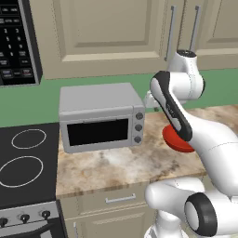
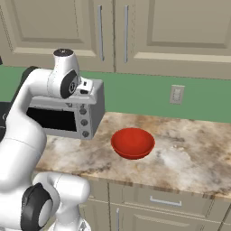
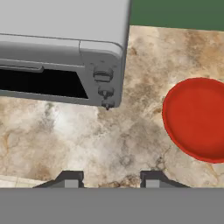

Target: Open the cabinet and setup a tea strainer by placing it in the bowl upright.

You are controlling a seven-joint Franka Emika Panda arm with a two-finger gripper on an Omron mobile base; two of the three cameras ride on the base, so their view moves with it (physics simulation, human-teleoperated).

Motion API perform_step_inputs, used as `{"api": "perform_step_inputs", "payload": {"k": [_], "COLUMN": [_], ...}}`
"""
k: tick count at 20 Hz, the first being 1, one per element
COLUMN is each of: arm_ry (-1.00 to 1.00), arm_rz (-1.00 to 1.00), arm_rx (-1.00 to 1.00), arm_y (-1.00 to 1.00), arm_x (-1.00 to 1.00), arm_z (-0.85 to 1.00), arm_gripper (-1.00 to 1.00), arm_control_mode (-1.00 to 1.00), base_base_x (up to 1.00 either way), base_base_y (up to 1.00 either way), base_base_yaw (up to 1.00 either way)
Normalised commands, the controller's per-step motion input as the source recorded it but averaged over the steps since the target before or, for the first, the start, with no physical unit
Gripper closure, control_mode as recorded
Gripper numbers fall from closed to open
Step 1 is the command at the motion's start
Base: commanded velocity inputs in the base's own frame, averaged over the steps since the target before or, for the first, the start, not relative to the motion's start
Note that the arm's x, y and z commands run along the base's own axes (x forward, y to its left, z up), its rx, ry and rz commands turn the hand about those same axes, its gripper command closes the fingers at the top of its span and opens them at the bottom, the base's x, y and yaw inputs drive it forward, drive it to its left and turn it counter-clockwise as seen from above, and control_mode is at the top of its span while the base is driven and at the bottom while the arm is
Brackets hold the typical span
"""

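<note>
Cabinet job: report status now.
Gripper open, nothing held, above the counter. Cabinet doors shut; bowl empty. Toaster oven left of bowl, not blocking.

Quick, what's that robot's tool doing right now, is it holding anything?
Tool: open, its two fingertips apart with nothing between them, holding nothing, above the bare counter between the toaster oven and the red bowl.

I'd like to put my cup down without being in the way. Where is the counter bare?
Bare stone lies right of the red bowl, below the wall socket, and in front of the toaster oven up to the stove. The gap between oven and bowl is tighter, with the arm above it.
</note>
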Motion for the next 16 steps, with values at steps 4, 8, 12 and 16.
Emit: {"api": "perform_step_inputs", "payload": {"k": [4, 8, 12, 16], "arm_ry": [-0.07, -0.46, -0.45, -0.36], "arm_rz": [-0.01, -0.12, -0.12, -0.09], "arm_rx": [0.00, 0.00, 0.00, 0.00], "arm_y": [-0.09, -0.49, -0.27, -0.37], "arm_x": [-0.10, -0.31, -0.45, -0.22], "arm_z": [0.00, 0.66, 1.00, 1.00], "arm_gripper": [-1.00, -1.00, -1.00, -1.00], "arm_control_mode": [-1.00, -1.00, -1.00, -1.00], "base_base_x": [0.00, 0.00, 0.00, 0.00], "base_base_y": [0.00, 0.00, 0.00, 0.00], "base_base_yaw": [0.00, 0.00, 0.00, 0.00]}}
